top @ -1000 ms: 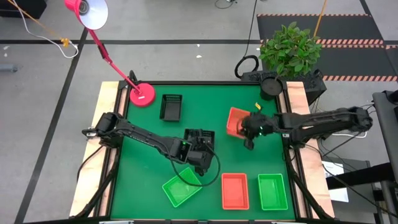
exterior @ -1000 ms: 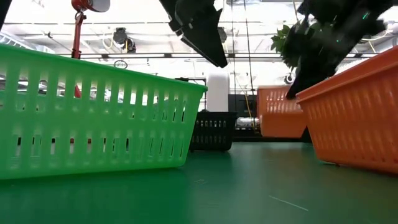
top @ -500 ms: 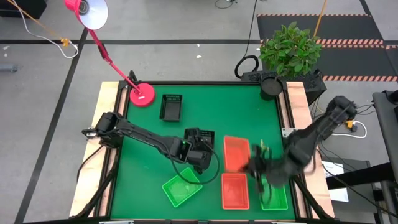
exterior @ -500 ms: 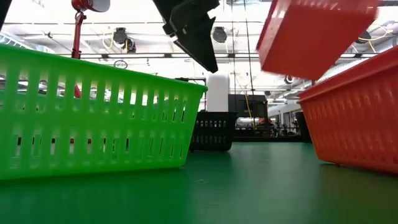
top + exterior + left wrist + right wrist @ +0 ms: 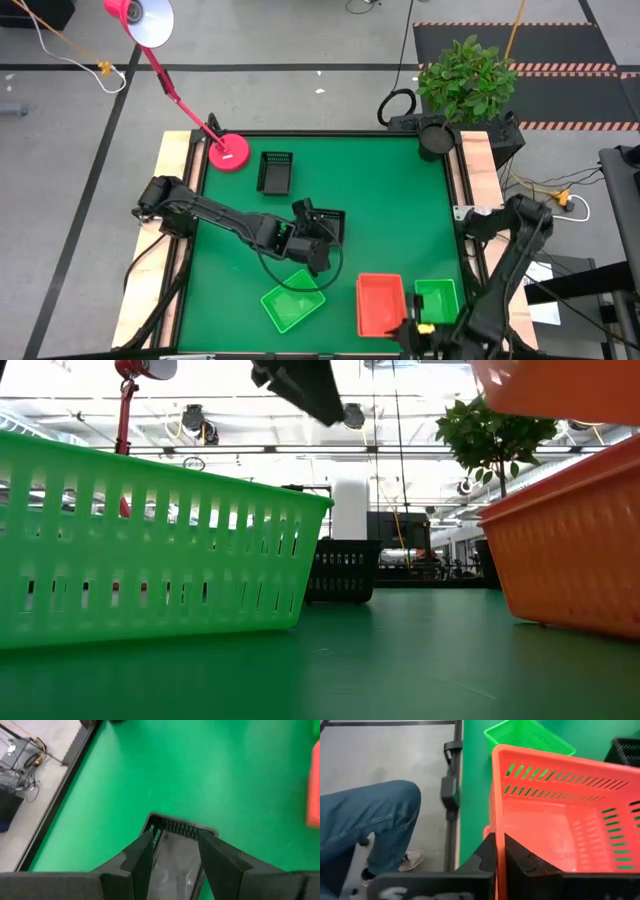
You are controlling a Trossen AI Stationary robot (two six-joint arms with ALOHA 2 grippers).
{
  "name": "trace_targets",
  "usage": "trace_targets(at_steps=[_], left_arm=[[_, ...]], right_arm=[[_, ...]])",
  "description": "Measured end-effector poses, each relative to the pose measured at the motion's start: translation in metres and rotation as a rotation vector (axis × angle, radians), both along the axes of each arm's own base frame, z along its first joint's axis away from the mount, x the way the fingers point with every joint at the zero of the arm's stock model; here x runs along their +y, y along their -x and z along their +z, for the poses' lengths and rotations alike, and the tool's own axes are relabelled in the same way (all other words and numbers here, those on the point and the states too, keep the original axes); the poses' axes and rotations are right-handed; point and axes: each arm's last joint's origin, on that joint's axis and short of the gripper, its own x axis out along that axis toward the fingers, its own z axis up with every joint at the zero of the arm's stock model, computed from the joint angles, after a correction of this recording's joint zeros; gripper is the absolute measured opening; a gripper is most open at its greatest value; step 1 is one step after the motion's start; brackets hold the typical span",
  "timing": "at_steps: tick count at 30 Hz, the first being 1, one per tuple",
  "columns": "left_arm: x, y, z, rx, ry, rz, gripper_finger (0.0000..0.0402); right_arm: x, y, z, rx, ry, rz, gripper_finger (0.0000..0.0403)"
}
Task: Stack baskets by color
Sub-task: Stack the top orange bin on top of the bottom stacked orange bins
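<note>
The right gripper (image 5: 499, 851) was clamped on the rim of a red-orange basket (image 5: 560, 815), held just above its twin (image 5: 380, 303) at the table's front edge. It should settle squarely, walls aligned, before release. The left gripper (image 5: 172, 851) hovered above a black basket (image 5: 176, 827) mid-table at partial width.

Pink desk lamp (image 5: 150, 30), potted plant (image 5: 466, 78), green table (image 5: 400, 180), person's jeans leg (image 5: 365, 820)
</note>
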Motion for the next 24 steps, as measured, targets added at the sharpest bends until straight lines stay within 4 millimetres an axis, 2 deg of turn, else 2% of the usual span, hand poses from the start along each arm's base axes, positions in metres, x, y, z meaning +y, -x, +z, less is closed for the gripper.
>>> trace_targets(at_steps=[5,9,24], left_arm=[[-0.001,0.005,0.012,-0.050,0.012,0.003,0.0161],[-0.002,0.007,0.015,-0.060,0.018,0.004,0.0161],[-0.002,0.004,0.017,-0.073,-0.003,-0.028,0.0161]], right_arm=[[0.015,0.005,-0.014,0.008,0.005,-0.014,0.0004],[0.021,0.005,-0.026,0.012,0.035,-0.021,0.0004],[0.022,0.000,-0.050,0.020,0.111,-0.032,0.0004]])
